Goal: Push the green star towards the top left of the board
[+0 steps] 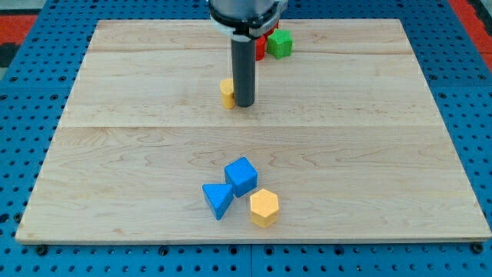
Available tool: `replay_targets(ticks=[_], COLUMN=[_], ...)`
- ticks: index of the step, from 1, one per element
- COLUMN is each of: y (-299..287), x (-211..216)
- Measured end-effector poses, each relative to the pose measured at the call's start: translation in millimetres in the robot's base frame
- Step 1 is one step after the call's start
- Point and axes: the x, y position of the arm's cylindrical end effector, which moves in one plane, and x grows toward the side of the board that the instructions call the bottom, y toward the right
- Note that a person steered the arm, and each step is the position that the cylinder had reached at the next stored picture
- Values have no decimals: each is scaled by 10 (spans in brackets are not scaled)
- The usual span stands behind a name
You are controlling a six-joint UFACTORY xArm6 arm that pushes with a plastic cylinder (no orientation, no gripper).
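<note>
The green star [280, 43] sits near the view's top, just right of centre, touching a red block [260, 48] that the rod partly hides. My tip [244, 104] rests on the board below and to the left of the green star, a clear gap away from it. A small yellow block [227, 91] lies right against the tip's left side, partly hidden by the rod.
A blue cube [241, 176], a blue triangular block [218, 199] and a yellow hexagonal block [264, 207] cluster near the view's bottom centre. The wooden board [115, 154] lies on a blue perforated table [23, 92].
</note>
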Motion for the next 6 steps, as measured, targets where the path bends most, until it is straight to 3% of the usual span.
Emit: replay_targets(ticks=[1,2,3,4,6], y=[166,904,1605,1685,755], x=[38,-503,-1483,-1904,-1908])
